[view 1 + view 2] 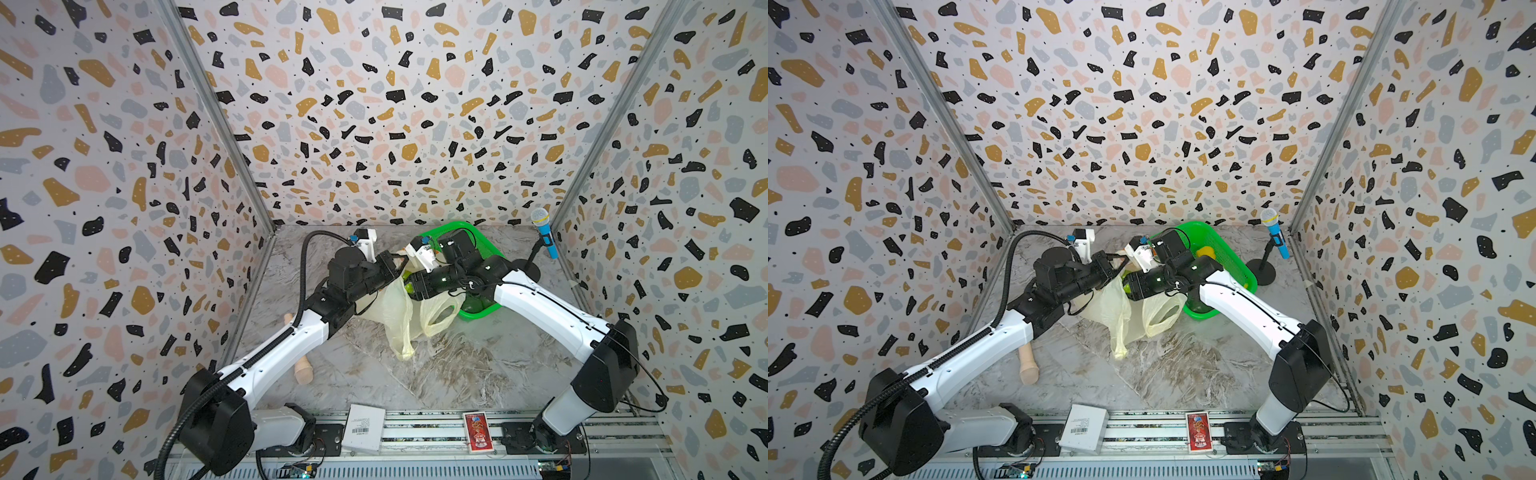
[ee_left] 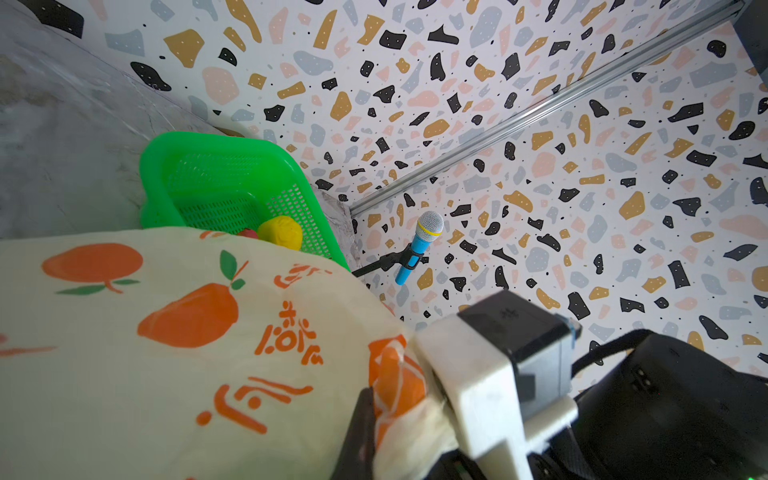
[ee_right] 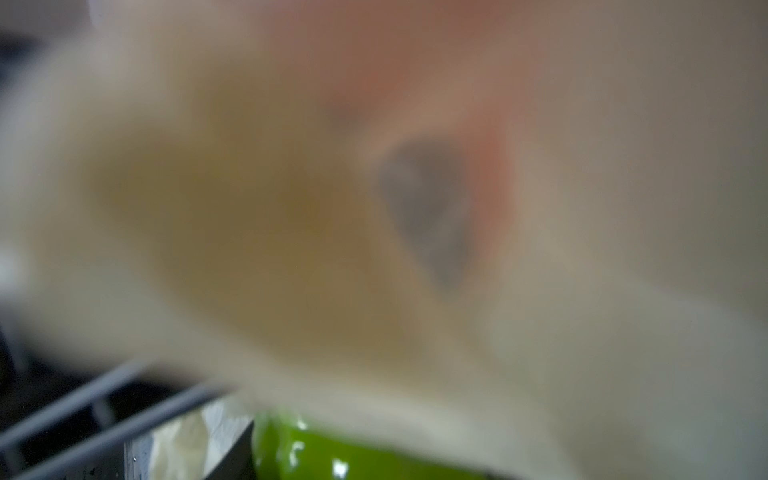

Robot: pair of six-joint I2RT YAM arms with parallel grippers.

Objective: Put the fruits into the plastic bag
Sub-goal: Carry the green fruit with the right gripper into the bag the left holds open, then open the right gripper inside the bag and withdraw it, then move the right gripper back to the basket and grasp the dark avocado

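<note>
Orange characters (image 2: 286,336) (stylised, unreadable) mark the plastic bag (image 2: 124,395).

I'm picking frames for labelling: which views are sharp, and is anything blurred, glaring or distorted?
Right wrist view: almost wholly out of focus, the plastic bag close against the lens; only a glossy green fruit with glare spots is readable. Left wrist view: sharp, the bag's orange prints and the green basket crisp. Both top views: sharp, evenly lit, walls splayed by the wide lens.
</note>
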